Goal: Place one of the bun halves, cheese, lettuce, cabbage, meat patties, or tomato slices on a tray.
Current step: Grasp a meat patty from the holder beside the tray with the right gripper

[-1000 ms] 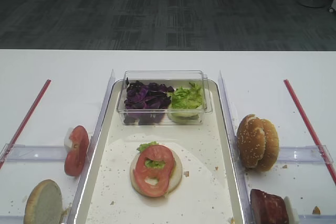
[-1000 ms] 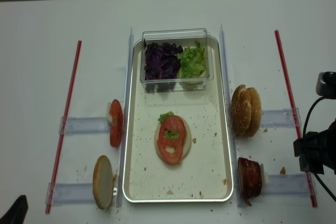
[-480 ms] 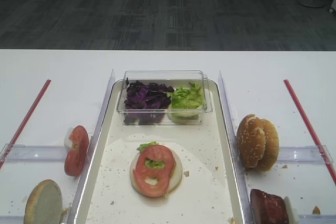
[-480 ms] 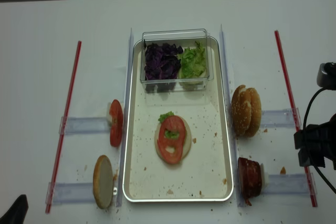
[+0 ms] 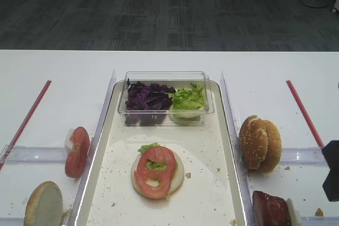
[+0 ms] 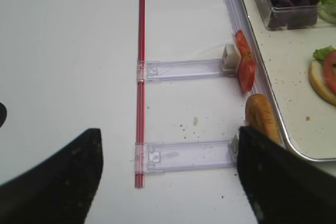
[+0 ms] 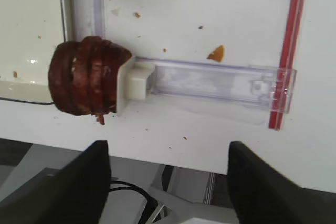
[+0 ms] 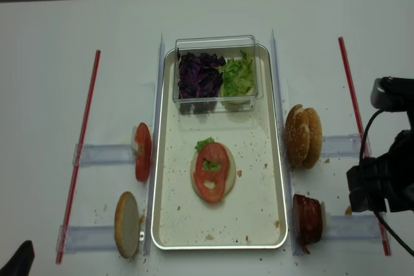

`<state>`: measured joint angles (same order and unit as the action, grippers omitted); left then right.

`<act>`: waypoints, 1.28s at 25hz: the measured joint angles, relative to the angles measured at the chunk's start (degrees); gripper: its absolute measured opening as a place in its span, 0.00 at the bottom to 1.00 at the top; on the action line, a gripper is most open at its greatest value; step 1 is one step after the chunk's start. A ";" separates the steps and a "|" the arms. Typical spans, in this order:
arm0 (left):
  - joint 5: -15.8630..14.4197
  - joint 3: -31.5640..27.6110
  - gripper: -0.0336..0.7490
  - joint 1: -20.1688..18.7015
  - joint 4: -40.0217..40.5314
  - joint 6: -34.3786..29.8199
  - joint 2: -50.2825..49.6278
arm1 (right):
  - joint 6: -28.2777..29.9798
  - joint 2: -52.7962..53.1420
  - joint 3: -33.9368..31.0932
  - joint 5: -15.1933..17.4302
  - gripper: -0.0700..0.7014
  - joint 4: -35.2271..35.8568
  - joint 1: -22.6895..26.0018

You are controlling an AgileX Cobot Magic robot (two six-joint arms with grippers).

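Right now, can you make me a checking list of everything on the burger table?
Surface: white table with crumbs, red strips and clear plastic rails.
Job's things: tray holds a bun half topped with lettuce and tomato slices. Clear box at the tray's far end holds cabbage and more lettuce. Tomato slices and a bun half stand to the tray's left; sesame buns and meat patties to its right.
Clutter: crumbs only.
Grippers: right gripper open, empty, near the patties; left gripper open, empty.
Cables: black cable on the right arm.
Surroundings: dark carpet.
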<state>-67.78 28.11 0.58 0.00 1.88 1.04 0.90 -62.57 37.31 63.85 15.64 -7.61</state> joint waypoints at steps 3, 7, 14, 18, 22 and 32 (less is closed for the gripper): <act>0.00 0.00 0.67 0.00 0.00 0.00 0.00 | -2.97 -0.82 0.00 -0.72 0.74 0.00 -5.65; 0.00 0.00 0.67 0.00 0.00 0.00 0.00 | -7.10 -3.61 0.00 -1.93 0.74 -0.21 -13.44; 0.00 0.00 0.67 0.00 0.00 0.00 0.00 | -12.89 -8.19 0.53 -4.37 0.74 -0.10 -24.38; 0.00 0.00 0.67 0.00 0.00 0.00 0.00 | -15.09 -10.80 2.92 -4.61 0.74 0.00 -29.44; 0.00 0.00 0.67 0.00 0.00 0.00 0.00 | -17.89 -13.75 6.10 -4.49 0.74 0.00 -32.89; 0.00 0.00 0.67 0.00 0.00 0.00 0.00 | -21.99 -17.35 8.56 -4.26 0.72 -0.98 -33.73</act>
<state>-67.78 28.11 0.58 0.00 1.88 1.04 -21.09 -79.92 45.87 59.58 14.66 -41.34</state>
